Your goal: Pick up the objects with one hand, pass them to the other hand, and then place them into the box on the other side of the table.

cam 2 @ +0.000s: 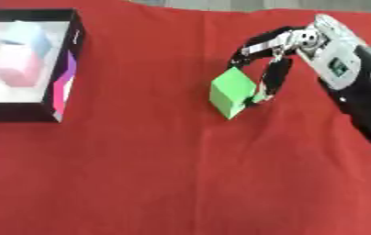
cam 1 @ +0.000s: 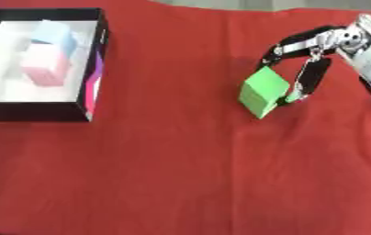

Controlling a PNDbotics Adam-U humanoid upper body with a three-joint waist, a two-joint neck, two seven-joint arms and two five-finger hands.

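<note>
We see first the worktop (cam 1: 181, 174), which is covered by a red cloth and fills almost the whole view. At its left far corner stands the box (cam 1: 92, 87), black outside and white inside, with a coloured stripe on its right wall. Our right arm (cam 2: 365, 101) enters from the upper right side, black with a silver part near the wrist. The right robot hand (cam 2: 281, 46) is spread open around the green cube (cam 2: 230, 92), with a finger at its far side and another finger at its right side, so the hand is not clamped on it. The cube is tilted, well apart from the box. Inside the box lie a pale blue block (cam 1: 53, 33) and a pink block (cam 1: 46, 64), touching each other.
</note>
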